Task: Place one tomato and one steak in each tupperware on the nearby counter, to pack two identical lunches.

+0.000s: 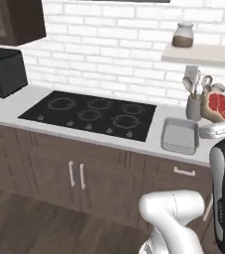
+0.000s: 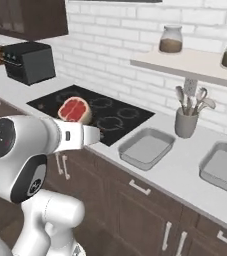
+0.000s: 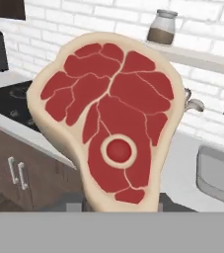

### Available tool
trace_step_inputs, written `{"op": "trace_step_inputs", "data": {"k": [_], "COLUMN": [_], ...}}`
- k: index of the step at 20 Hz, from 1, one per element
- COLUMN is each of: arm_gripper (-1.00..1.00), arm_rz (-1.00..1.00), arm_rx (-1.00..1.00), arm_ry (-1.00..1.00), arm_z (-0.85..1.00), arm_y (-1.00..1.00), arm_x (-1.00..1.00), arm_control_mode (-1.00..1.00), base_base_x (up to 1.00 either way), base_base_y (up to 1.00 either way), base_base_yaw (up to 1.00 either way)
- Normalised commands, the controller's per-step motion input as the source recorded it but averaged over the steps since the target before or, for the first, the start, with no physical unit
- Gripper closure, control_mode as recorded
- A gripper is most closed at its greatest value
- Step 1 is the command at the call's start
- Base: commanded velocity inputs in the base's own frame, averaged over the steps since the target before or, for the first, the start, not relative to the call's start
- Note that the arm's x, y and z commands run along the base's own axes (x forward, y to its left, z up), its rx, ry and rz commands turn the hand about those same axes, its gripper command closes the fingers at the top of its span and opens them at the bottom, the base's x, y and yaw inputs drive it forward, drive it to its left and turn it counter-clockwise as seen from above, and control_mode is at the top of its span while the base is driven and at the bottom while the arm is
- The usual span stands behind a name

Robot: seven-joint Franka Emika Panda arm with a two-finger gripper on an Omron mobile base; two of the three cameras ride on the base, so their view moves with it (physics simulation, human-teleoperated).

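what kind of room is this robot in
A rendered home kitchen, by the look of it: a black glass cooktop set into the long pale grey-white counter, a grey crock of utensils by the white brick wall, and a raw red steak carried in the pincer.

steak (image 3: 108, 123): raw, marbled | counter (image 2: 185, 165): smooth matt | cooktop (image 1: 91, 114): glossy glass

A red steak (image 1: 219, 105) hangs above the counter (image 1: 156, 136) beside a grey tupperware (image 1: 180, 135).
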Motion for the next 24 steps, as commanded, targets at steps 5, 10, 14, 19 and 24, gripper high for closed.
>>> {"op": "trace_step_inputs", "data": {"k": [5,10,14,19,24], "arm_gripper": [1.0,1.0,1.0,1.0,1.0], "arm_rz": [0.0,0.0,-0.46,-0.11,0.13], "arm_rx": [0.0,0.0,0.03,0.22,0.41], "arm_ry": [0.0,0.0,0.2,0.49,0.43], "arm_z": [0.0,0.0,-0.78,-0.9,-0.97], "arm_y": [0.0,0.0,0.09,-0.19,-0.47], "arm_x": [0.0,0.0,0.19,0.71,0.98], "arm_control_mode": [1.0,1.0,-1.0,-1.0,-1.0], "base_base_x": [1.0,0.78,0.0,0.0,0.0], "base_base_y": [0.41,0.15,0.0,0.0,0.0], "base_base_yaw": [-0.66,-0.56,0.0,0.0,0.0]}}
